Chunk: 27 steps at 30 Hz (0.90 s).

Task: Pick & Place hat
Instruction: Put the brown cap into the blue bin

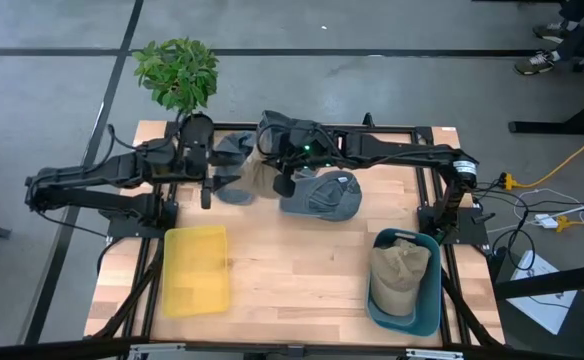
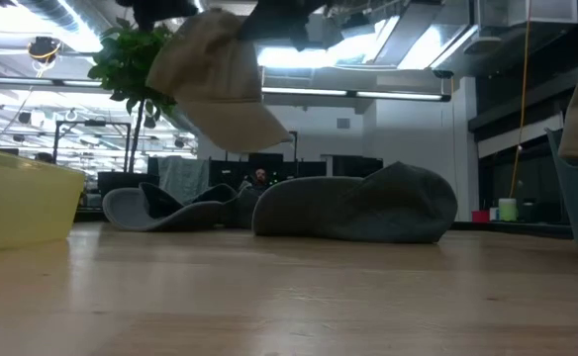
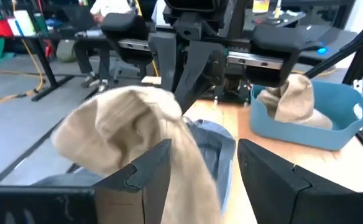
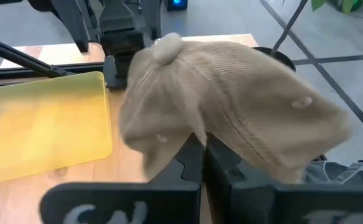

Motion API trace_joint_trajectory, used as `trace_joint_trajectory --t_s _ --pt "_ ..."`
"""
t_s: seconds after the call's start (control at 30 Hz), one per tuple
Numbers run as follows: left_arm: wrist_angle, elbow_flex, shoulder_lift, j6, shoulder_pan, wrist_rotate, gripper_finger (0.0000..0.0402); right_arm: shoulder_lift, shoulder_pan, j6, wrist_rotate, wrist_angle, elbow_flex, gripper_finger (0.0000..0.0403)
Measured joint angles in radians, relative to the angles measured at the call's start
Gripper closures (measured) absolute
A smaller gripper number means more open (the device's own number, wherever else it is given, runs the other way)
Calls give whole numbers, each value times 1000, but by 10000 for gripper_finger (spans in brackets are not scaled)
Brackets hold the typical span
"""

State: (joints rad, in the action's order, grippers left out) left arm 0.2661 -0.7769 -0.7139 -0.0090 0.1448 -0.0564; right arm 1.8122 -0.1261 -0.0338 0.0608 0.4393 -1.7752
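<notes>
My right gripper [image 4: 203, 149] pinched tight on tan hat [image 4: 231, 106]; soft, light, floppy. Left gripper [image 3: 197, 165] part open, empty; grab crown fabric.

No readable text anywhere.

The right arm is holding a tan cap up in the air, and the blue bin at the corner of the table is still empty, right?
Not quite. The right gripper does hold a tan cap up off the table, but the blue bin is not empty: the high view shows another tan cap already lying in it.
</notes>
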Motion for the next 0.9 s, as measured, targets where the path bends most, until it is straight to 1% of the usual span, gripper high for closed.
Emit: trace_joint_trajectory --t_s 0.47,0.57,0.63,0.73,0.87,0.9 --pt "8 0 -108 -7 0 -54 222 11 0 -1 -8 -11 0 398" --pt "8 0 -116 -1 0 -49 231 11 0 -1 -8 -10 0 398" --pt "7 0 -116 16 0 -30 251 11 0 -1 -9 -10 0 396" --pt "8 0 -109 38 0 -22 298 11 0 -1 -12 -8 0 386" --pt "9 0 -94 79 0 -22 376 11 0 -1 -12 -3 0 354" --pt "12 0 -90 83 0 -24 388 11 1 0 -12 -3 0 343"
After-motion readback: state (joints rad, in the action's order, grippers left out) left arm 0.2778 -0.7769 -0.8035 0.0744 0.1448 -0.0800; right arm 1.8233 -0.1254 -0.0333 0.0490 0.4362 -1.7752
